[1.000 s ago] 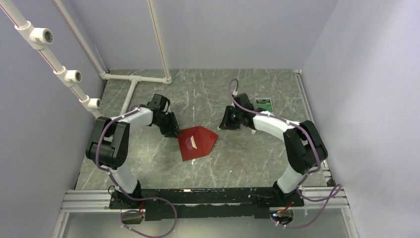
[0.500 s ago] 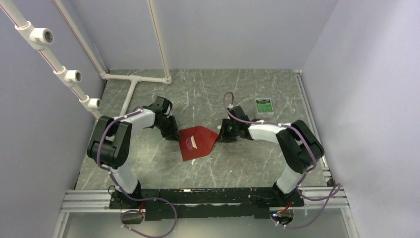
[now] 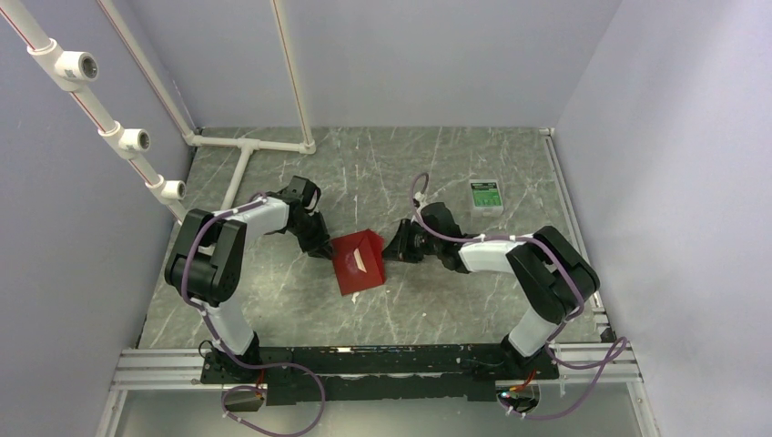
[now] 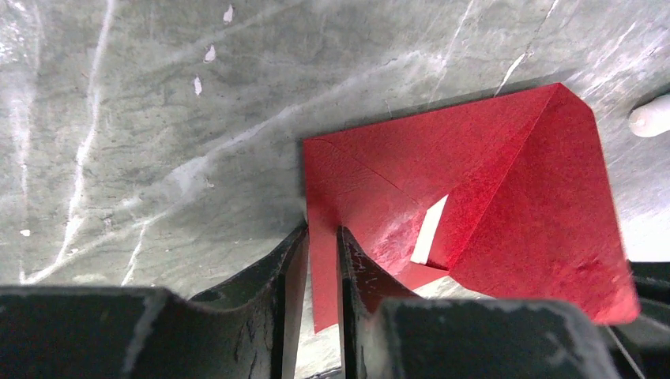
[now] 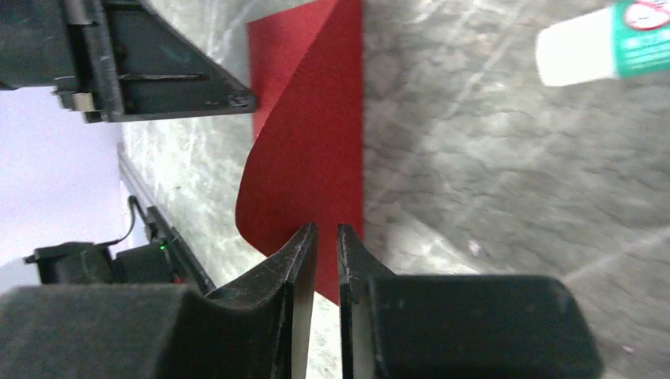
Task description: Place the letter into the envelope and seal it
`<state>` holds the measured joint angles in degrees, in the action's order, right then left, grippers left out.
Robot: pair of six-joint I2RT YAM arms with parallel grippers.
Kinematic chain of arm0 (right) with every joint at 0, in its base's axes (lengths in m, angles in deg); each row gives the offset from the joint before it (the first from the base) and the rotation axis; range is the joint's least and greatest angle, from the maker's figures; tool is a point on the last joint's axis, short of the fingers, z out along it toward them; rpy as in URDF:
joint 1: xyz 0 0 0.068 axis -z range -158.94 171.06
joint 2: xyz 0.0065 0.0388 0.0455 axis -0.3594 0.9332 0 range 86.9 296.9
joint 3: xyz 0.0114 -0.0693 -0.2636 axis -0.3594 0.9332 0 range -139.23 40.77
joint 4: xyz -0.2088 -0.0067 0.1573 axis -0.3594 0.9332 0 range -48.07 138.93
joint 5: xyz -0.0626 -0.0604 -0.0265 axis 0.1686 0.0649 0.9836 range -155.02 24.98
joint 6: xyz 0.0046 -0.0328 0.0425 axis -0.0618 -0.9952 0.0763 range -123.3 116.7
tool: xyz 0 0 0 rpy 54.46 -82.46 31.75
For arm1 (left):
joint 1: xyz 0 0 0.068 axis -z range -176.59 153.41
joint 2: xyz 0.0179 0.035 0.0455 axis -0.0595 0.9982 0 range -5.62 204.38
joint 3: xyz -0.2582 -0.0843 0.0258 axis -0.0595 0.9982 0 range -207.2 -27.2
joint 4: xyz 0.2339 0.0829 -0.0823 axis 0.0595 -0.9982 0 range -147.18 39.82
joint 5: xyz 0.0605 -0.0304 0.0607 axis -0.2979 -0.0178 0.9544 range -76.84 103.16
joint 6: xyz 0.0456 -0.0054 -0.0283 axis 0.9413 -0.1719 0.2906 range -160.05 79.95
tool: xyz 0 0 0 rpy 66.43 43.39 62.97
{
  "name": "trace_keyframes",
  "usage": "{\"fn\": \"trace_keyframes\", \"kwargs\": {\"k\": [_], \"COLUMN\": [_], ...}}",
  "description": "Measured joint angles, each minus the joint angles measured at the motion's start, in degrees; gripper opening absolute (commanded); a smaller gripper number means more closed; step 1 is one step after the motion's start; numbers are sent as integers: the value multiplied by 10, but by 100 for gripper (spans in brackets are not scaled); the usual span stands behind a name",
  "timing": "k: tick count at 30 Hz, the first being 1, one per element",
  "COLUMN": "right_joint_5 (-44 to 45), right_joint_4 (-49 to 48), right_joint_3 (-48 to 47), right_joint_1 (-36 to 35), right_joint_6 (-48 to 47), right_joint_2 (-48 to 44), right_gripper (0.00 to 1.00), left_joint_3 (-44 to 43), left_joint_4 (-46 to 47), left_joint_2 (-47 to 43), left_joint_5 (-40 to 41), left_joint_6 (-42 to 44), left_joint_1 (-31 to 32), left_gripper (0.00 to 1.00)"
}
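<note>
A: Where is the envelope (image 3: pixel 349 278) lying?
B: Flat between the arms, with the letter (image 4: pixel 430 230) peeking out as a pale sliver. The left gripper (image 4: pixel 322 233) is pressing down on its left edge.
A: Flap?
B: The right gripper (image 5: pixel 326 230) is pushing it over, and the flap is curling leftward over the body.

Letter (image 4: pixel 430 230) mostly hidden inside the envelope (image 4: pixel 545 213), only a pale sliver visible; white-and-green glue stick cropped at the edge.

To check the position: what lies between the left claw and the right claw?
The red envelope, with the left claw and the right claw at opposite edges; top view shows it.
</note>
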<state>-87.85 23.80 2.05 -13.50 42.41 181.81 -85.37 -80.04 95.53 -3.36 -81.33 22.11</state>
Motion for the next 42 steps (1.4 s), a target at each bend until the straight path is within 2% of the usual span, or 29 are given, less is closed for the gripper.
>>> {"fn": "trace_keyframes", "kwargs": {"k": [3,7,11,19,29,34,38,42], "right_joint_5": [-16,-24,-35,-80,-106,-97,-93,-87], "right_joint_4": [-24,-29,-28,-29,30,74,99,124], "right_joint_3": [-2,-21,-37,-68,-136,-155,-166,-179], "right_joint_1": [-8,-18,-23,-23,-23,-23,-23,-23], "right_joint_6": [3,4,4,4,2,-7,-13,-22], "right_joint_2": [2,25,55,108,162,162,162,162], "right_gripper": [26,27,22,16,12,12,12,12], "left_joint_3": [0,0,0,0,0,28,54,56], "left_joint_4": [0,0,0,3,10,66,139,195], "left_joint_2": [0,1,1,7,5,-31,-75,-78], "left_joint_5": [0,0,-1,-11,-21,-32,-75,-109], "left_joint_6": [-1,-2,-2,-3,1,4,3,3], "left_joint_1": [1,2,2,2,2,3,5,16], "left_gripper": [25,24,21,5,4,6,5,4]}}
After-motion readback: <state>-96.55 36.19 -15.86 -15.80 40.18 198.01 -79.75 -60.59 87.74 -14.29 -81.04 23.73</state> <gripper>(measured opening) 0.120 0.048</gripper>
